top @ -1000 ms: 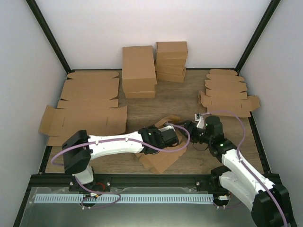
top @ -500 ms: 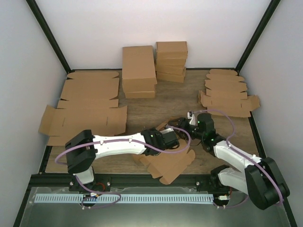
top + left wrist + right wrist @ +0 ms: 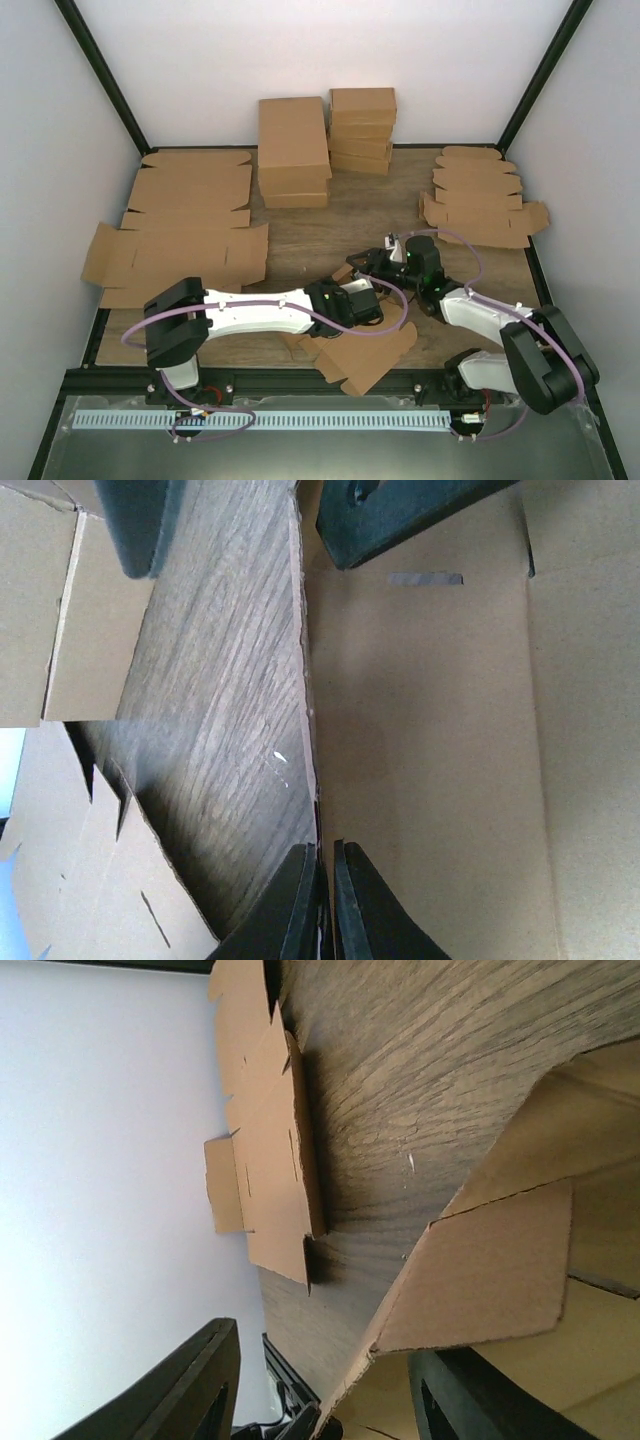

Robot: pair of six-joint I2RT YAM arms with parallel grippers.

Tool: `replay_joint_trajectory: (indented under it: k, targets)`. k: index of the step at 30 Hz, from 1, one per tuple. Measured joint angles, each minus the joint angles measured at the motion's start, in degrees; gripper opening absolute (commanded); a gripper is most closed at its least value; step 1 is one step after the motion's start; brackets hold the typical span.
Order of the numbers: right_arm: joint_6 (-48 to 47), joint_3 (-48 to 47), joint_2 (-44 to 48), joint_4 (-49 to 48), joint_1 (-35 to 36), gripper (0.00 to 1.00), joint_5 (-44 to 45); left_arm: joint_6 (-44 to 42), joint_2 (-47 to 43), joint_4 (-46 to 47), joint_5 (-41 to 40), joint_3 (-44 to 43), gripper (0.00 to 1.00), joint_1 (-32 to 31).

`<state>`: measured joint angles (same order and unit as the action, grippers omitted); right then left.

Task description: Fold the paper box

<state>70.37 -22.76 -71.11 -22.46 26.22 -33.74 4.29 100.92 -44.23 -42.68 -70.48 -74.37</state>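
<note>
My left gripper (image 3: 323,852) stays pinched on the paper box (image 3: 365,355) edge, lower centre; right gripper (image 3: 362,262) has swung in, jaws narrowing around a flap, not yet clamped. Fold starting.

The right gripper (image 3: 325,1365) now stands further left than a second ago, its jaws narrower. The paper box (image 3: 362,356) lies nearer the front edge and turned, with one flap reaching right. The left gripper (image 3: 322,885) sits slightly nearer.

White walls (image 3: 300,50), black corner posts (image 3: 101,75), wooden tabletop (image 3: 372,212).
</note>
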Motion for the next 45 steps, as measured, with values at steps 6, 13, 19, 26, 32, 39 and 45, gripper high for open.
replay_joint_trajectory:
  k: [6, 13, 19, 26, 32, 39, 45]
  targets:
    - [0.2, -0.1, -1.4, -0.7, 0.6, 0.41, -0.3, 0.0, 0.0, 0.1, -0.9, 0.0, 0.08, -0.4]
    - [0.5, -0.1, -3.1, -1.3, 1.0, 0.23, -0.4, 0.0, 0.0, 0.5, -1.9, 0.0, 0.13, -1.3]
    - [0.9, -0.2, -3.5, -1.6, 1.3, 0.01, -0.8, 0.1, 0.0, 1.3, -0.8, 0.0, 0.24, -1.4]
    - [0.1, -0.3, -3.1, -1.8, 1.4, 0.01, -0.9, 1.9, -3.9, 1.6, 8.6, 0.0, 0.75, -0.5]
    - [-1.4, -0.1, -1.5, -2.6, 1.4, 0.01, -0.9, 4.5, -16.9, 3.1, 25.8, -0.2, 0.88, 8.2]
    - [-3.3, 1.6, -0.5, -5.6, 1.4, 0.01, -1.4, 4.8, -19.2, 5.2, 45.7, 4.0, 0.89, 20.2]
    - [-4.3, 2.0, -0.4, -7.5, 1.4, 0.01, -2.2, 3.9, -16.9, 5.3, 55.1, 5.6, 0.84, 23.4]
